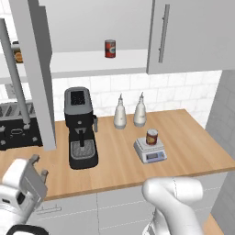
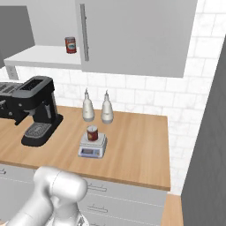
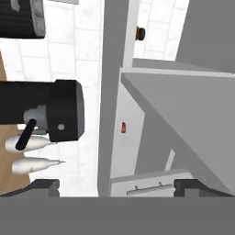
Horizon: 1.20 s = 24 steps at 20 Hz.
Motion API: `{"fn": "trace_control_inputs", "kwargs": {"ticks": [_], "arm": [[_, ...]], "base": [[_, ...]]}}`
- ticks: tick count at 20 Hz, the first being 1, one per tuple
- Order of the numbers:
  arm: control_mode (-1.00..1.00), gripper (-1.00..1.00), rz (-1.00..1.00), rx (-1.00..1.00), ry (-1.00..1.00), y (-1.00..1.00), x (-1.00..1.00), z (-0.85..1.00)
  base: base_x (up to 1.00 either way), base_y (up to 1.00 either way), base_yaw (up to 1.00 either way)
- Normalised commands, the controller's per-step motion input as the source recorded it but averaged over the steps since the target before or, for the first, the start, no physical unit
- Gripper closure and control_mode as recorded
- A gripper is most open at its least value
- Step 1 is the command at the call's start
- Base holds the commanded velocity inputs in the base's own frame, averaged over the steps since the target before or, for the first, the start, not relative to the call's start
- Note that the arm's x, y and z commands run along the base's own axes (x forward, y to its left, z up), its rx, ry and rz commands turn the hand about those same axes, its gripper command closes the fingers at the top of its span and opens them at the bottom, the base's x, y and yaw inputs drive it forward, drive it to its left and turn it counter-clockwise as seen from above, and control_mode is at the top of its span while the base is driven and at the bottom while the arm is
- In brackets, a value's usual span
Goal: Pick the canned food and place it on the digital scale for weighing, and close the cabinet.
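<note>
The bench [image 1: 193, 142] looks like smooth, matt pale wood with fine grain. The cabinet [image 1: 193, 36] is flat matt grey, its bar handle [image 1: 163, 33] perhaps brushed metal. The digital scale [image 1: 149, 150] looks like matt pale grey plastic. The canned food [image 1: 152, 137] shows a paper-like label. The coffee machine [image 1: 81, 128] is glossy black plastic; the wall tiles [image 1: 105, 92] are glazed white.

Base views flank the counter [image 1: 193, 137]; hand view rolled sideways.

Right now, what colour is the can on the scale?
Dark red with an orange-tan label: the can on the scale, clearest in the left base view.
</note>
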Motion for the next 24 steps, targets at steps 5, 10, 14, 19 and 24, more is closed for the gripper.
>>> {"fn": "trace_control_inputs", "kwargs": {"ticks": [5,10,14,19,24], "arm": [[-1.0,-1.0,-0.17,0.0,-0.32,0.46,0.17,0.12],[-1.0,-1.0,-0.2,0.0,-0.14,0.29,0.03,0.54],[-1.0,-1.0,-0.07,0.0,0.01,-0.02,-0.03,0.95],[-1.0,-1.0,0.0,0.01,0.04,-0.34,-0.06,1.0],[-1.0,-1.0,0.0,0.08,0.14,-0.89,0.0,0.85]], "base": [[0.0,0.0,0.0],[0.0,0.0,0.0],[0.0,0.0,0.0],[0.0,0.0,0.0],[0.0,0.0,0.0]]}}
